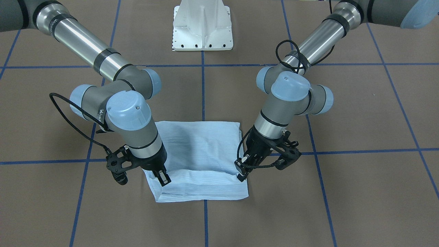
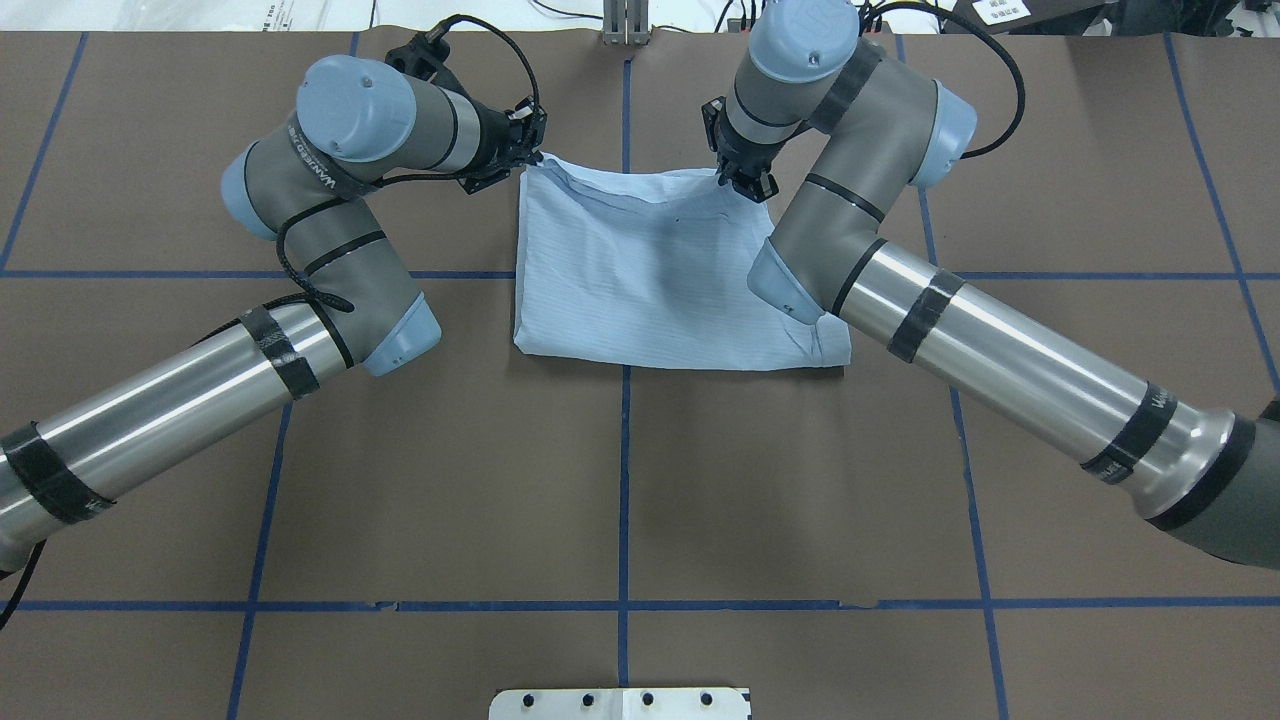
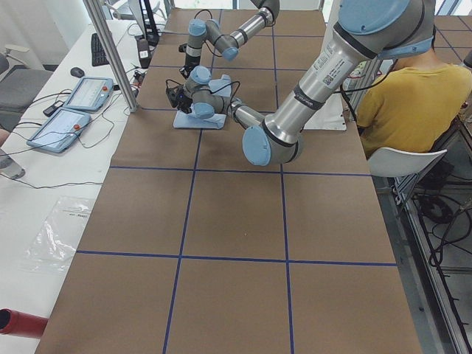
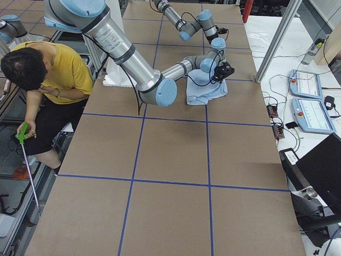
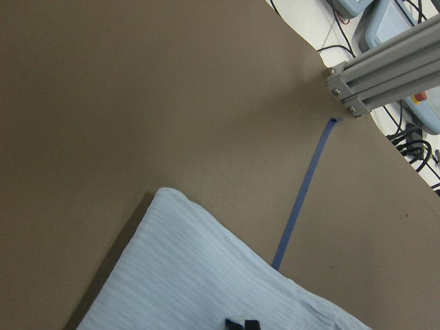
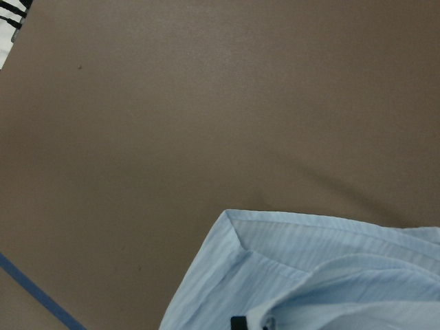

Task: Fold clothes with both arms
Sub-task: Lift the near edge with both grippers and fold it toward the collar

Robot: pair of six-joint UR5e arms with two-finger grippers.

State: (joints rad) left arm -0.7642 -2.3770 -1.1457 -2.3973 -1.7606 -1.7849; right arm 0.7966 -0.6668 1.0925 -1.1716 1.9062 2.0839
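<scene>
**FOLD STAGE – BOTH ARMS AT FAR CORNERS OF SHIRT**

**1. Pos. of workpiece.** The shirt [image 2: 650,280] lies at mid worktop [image 2: 620,480], across the centre blue tape line [image 2: 625,450]. It is already reduced to a compact, roughly rectangular packet several layers thick. No sleeves or collar hang outside the outline. The edge near the robot lies flat. The far edge shows a raised lip where the top layer lifts off the layers below.

**2. L end effector** [image 1: 241,173]. Located at the far left corner of the packet. The fingers are closed and pinch the cloth at that corner. The wrist is tilted inward, so the tips meet the layer edge from the side, not from above.

**3. R end effector** [image 1: 164,178]. Located at the far right corner, mirrored to item 2. The fingers are likewise closed, w/ cloth nipped between the tips. The R wrist view shows the corner layers parting just beside them.

**4. Reason for arrangement (judgement).** Two grips on one edge, approx. level w/ each other, keep that edge straight and taut. A thin fabric would sag or skew if carried by one corner only. The setup suits laying the held edge onto the far edge for a further fold.

**5. Caution.** If one pinch takes fewer layers than the other, expect an uneven fold.
</scene>
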